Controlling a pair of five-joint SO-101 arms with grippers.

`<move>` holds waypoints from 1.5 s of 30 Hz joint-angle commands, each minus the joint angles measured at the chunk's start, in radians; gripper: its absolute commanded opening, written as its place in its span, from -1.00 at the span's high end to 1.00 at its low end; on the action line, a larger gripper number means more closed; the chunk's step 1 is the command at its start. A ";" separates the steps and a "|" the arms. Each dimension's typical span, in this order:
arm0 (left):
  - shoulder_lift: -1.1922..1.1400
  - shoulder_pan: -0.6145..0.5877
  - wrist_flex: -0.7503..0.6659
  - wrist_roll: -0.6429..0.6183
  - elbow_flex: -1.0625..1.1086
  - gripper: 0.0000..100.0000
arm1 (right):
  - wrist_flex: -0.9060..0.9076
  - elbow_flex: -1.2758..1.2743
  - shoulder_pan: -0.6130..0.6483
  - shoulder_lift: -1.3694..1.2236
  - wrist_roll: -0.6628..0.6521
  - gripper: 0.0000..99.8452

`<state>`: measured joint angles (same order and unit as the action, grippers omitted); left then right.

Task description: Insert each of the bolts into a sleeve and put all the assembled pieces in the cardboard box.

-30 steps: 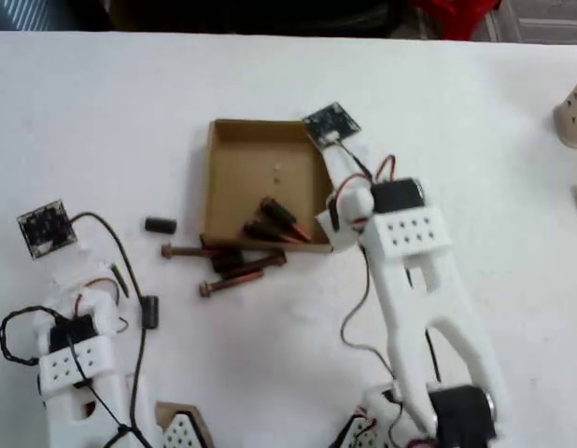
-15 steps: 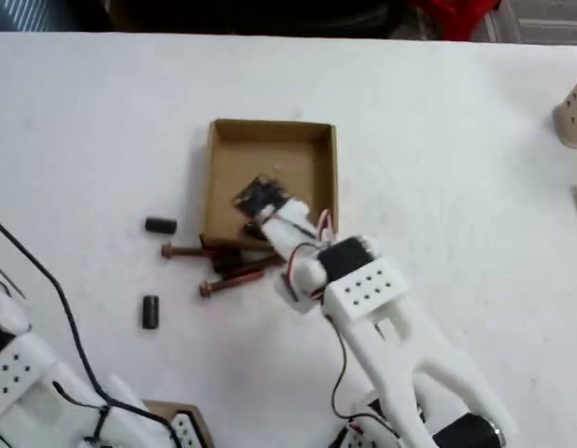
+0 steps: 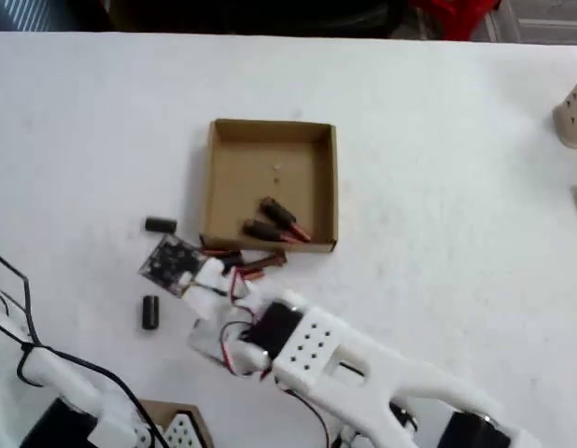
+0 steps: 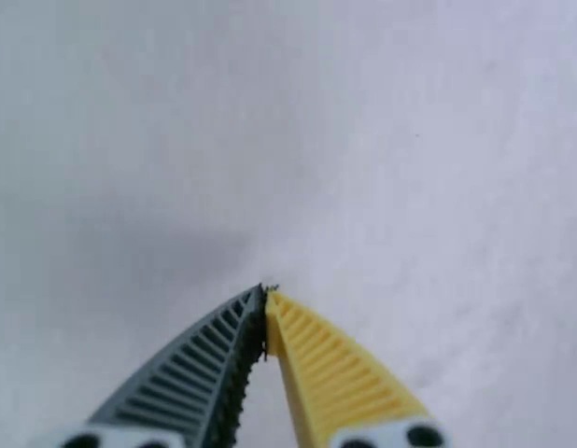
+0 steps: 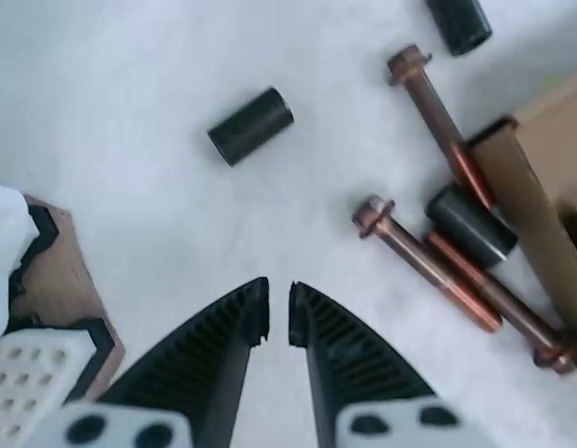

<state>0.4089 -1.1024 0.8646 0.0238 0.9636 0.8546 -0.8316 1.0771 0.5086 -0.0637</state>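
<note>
On the white table [image 3: 475, 187], the cardboard box [image 3: 270, 159] sits open at centre, two assembled pieces [image 3: 274, 219] lying by its 6 o'clock wall. The right gripper [image 5: 277, 313], black fingers drawn to a narrow slit and holding nothing, hangs over the table off the box's 7 o'clock corner. The left gripper [image 4: 265, 303], fingers pressed tip to tip and empty, hovers above bare table. Three copper-coloured bolts [image 5: 424, 266] lie bunched at that same corner, one carrying a dark sleeve [image 5: 471, 224] on or over its shank; which cannot be told. They look stiff, weighty and smooth, apt to roll, and best pinched across the mid-shank. Two loose sleeves [image 3: 150, 311] rest apart from each other between the box's 7 and 9 o'clock. They are short, light, hard tubes, probably slick, and best gripped across the barrel. All lie beyond the right fingertips, none between them; the nearest bolt head is near but untouched.
</note>
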 commanded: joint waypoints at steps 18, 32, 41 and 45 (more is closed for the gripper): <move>-0.004 0.127 -0.135 -0.034 0.069 0.94 | -0.051 0.674 0.053 -0.762 0.529 0.63; -0.004 0.130 -0.135 -0.034 0.069 0.94 | -0.059 0.830 0.047 -0.989 0.583 0.63; -0.005 0.130 -0.137 -0.031 0.071 0.94 | 0.021 0.838 0.051 -0.990 0.583 0.89; -0.007 0.130 -0.137 -0.031 0.071 0.94 | 0.045 0.838 0.051 -0.990 0.583 0.86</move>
<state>0.4012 -0.9889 0.7511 0.0023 1.0403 0.8869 -0.0199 1.1093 -0.4841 0.5178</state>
